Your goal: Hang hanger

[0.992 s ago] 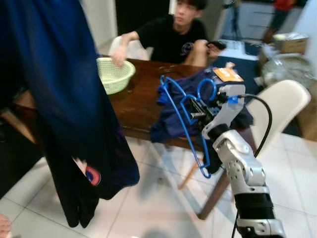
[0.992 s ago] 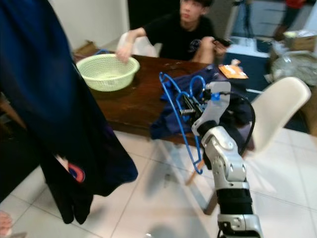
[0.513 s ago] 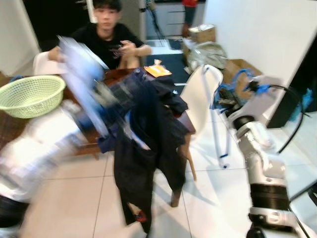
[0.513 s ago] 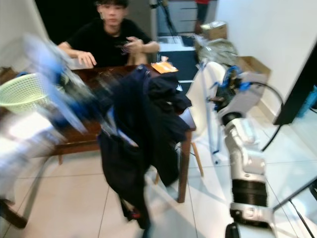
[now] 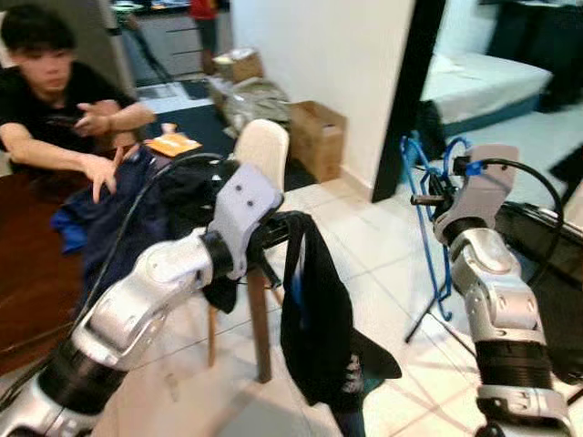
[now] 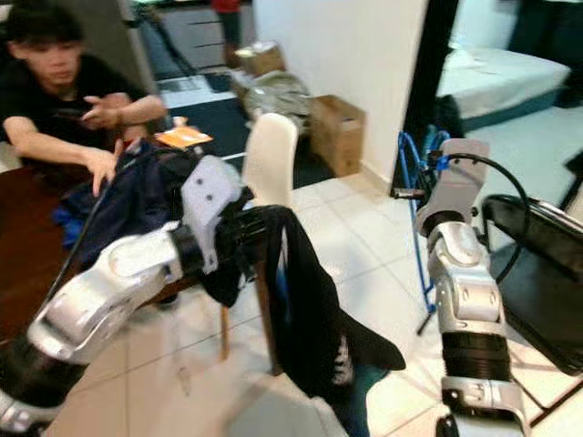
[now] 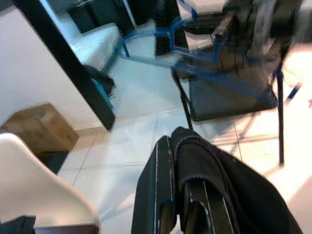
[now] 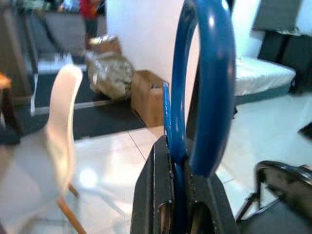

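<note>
**Both arms raised, each gripping**

Left gripper (image 5: 273, 238) reaches forward at chest height, fingers clamped on a dark garment (image 5: 319, 319) that drapes below them. Right gripper (image 5: 428, 196) points forward, fingers pinched on the blue hanger (image 5: 428, 237), hook above them, frame hanging down. Beyond: white chair (image 5: 262, 150), seated person (image 5: 55, 100) at wooden table (image 5: 23, 264).

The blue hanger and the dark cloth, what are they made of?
The blue hanger in the right gripper looks like smooth plastic: it is glossy, with bright highlights. The dark cloth in the left gripper looks like soft fabric: it droops in folds, with a stitched edge.
</note>
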Controlling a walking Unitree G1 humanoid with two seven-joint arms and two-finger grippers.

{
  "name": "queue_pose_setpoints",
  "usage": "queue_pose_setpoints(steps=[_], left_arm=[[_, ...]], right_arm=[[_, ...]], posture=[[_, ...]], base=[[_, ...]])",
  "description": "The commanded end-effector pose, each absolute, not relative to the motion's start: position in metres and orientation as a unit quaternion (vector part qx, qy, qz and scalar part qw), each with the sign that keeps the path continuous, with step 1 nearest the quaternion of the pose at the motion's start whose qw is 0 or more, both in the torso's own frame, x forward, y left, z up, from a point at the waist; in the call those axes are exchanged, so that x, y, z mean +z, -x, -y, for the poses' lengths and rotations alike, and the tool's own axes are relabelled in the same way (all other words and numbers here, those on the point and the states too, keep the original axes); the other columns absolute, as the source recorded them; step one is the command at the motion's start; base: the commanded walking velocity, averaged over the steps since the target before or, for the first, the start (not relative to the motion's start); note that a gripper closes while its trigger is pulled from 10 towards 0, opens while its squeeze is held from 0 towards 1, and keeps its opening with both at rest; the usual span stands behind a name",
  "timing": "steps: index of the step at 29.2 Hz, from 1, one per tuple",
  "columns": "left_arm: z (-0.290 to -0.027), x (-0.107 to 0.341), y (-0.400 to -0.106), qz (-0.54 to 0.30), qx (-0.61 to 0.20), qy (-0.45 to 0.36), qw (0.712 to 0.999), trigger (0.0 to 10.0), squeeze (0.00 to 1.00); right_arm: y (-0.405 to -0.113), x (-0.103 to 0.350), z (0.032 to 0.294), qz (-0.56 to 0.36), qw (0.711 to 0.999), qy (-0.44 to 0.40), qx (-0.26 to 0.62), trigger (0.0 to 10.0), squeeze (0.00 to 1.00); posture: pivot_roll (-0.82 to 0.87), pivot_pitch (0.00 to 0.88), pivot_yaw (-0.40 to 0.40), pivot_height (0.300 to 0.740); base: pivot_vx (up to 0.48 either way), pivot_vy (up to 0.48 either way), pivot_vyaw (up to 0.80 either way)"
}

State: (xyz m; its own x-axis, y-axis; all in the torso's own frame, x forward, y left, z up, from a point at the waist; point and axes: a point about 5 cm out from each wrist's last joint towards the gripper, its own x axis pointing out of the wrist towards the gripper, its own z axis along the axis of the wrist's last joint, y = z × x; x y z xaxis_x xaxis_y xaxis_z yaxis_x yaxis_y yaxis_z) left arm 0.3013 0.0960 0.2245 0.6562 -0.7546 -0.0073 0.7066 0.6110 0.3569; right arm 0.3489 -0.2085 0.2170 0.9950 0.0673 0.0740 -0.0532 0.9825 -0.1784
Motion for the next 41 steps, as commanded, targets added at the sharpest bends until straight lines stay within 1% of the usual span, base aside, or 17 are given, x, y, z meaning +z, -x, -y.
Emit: queue_pose_setpoints(steps=[1, 2, 4, 6, 7, 8, 10, 12, 14, 16, 17, 18, 19, 25, 32, 34, 41], left_arm=[[-0.109, 0.191, -0.298, -0.007, -0.398, -0.194, 0.897, 10.0, 0.00], [-0.109, 0.191, -0.298, -0.007, -0.398, -0.194, 0.897, 10.0, 0.00], [-0.133, 0.175, -0.288, -0.040, -0.370, -0.179, 0.911, 10.0, 0.00], [-0.142, 0.171, -0.284, -0.048, -0.357, -0.177, 0.916, 10.0, 0.00], [-0.158, 0.161, -0.278, -0.068, -0.336, -0.162, 0.925, 10.0, 0.00], [-0.158, 0.161, -0.278, -0.068, -0.336, -0.162, 0.925, 10.0, 0.00], [-0.180, 0.140, -0.263, -0.104, -0.312, -0.130, 0.935, 10.0, 0.00], [-0.180, 0.140, -0.263, -0.104, -0.312, -0.130, 0.935, 10.0, 0.00], [-0.189, 0.132, -0.257, -0.115, -0.299, -0.118, 0.940, 10.0, 0.00], [-0.204, 0.129, -0.251, -0.107, -0.273, -0.048, 0.955, 10.0, 0.00], [-0.204, 0.129, -0.251, -0.107, -0.273, -0.048, 0.955, 10.0, 0.00], [-0.207, 0.133, -0.251, -0.089, -0.264, -0.010, 0.960, 10.0, 0.00], [-0.204, 0.137, -0.252, -0.071, -0.264, 0.006, 0.962, 10.0, 0.00], [-0.194, 0.143, -0.260, -0.041, -0.248, 0.000, 0.968, 10.0, 0.00], [-0.203, 0.134, -0.264, -0.045, -0.228, 0.036, 0.972, 10.0, 0.00], [-0.200, 0.134, -0.270, -0.047, -0.242, 0.058, 0.967, 10.0, 0.00], [-0.195, 0.133, -0.277, -0.055, -0.265, 0.062, 0.961, 10.0, 0.00]], right_arm=[[-0.343, 0.197, 0.206, -0.012, 0.991, 0.113, 0.067, 10.0, 0.00], [-0.343, 0.197, 0.206, -0.012, 0.991, 0.113, 0.067, 10.0, 0.00], [-0.326, 0.178, 0.218, -0.053, 0.990, 0.107, 0.080, 10.0, 0.00], [-0.319, 0.171, 0.220, -0.068, 0.988, 0.106, 0.088, 10.0, 0.00], [-0.308, 0.154, 0.221, -0.095, 0.985, 0.106, 0.103, 10.0, 0.00], [-0.308, 0.154, 0.221, -0.095, 0.985, 0.106, 0.103, 10.0, 0.00], [-0.291, 0.135, 0.230, -0.121, 0.981, 0.105, 0.109, 10.0, 0.00], [-0.291, 0.135, 0.230, -0.121, 0.981, 0.105, 0.109, 10.0, 0.00], [-0.287, 0.132, 0.236, -0.124, 0.983, 0.085, 0.103, 10.0, 0.00], [-0.288, 0.140, 0.247, -0.097, 0.990, -0.034, 0.096, 10.0, 0.00], [-0.288, 0.140, 0.247, -0.097, 0.990, -0.034, 0.096, 10.0, 0.00], [-0.291, 0.145, 0.246, -0.083, 0.988, -0.074, 0.103, 10.0, 0.00], [-0.293, 0.150, 0.241, -0.074, 0.987, -0.083, 0.115, 10.0, 0.00], [-0.293, 0.137, 0.231, -0.096, 0.986, -0.031, 0.130, 10.0, 0.00], [-0.298, 0.133, 0.227, -0.098, 0.985, -0.037, 0.135, 10.0, 0.00], [-0.300, 0.127, 0.220, -0.104, 0.984, -0.032, 0.144, 10.0, 0.00], [-0.306, 0.126, 0.214, -0.104, 0.982, -0.042, 0.150, 10.0, 0.00]], posture=[[0.02, 0.000, 0.031, 0.740], [0.02, 0.000, 0.031, 0.740], [0.03, 0.000, 0.020, 0.740], [0.03, 0.000, 0.020, 0.740], [0.04, 0.000, 0.015, 0.740], [0.04, 0.000, 0.015, 0.740], [0.04, 0.000, 0.011, 0.740], [0.04, 0.000, 0.011, 0.740], [0.04, 0.000, 0.011, 0.740], [0.07, 0.000, -0.011, 0.740], [0.07, 0.000, -0.011, 0.740], [0.07, 0.000, -0.019, 0.740], [0.07, 0.000, -0.025, 0.740], [0.06, 0.000, -0.022, 0.740], [0.06, 0.000, -0.014, 0.740], [0.05, 0.000, -0.009, 0.740], [0.05, 0.000, -0.009, 0.740]], base=[[0.000, 0.000, -0.80], [0.000, 0.000, -0.80], [0.000, 0.000, -0.80], [0.000, 0.000, -0.80], [0.000, 0.000, -0.80], [0.000, 0.000, -0.80], [0.000, 0.000, -0.80], [0.000, 0.000, -0.80], [0.000, 0.000, -0.80], [0.000, 0.000, -0.80], [0.000, 0.000, -0.80], [0.000, 0.000, -0.80], [0.000, 0.000, -0.80], [0.000, 0.000, -0.80], [0.000, 0.000, -0.80], [0.000, 0.000, -0.80], [0.000, 0.000, -0.80]])
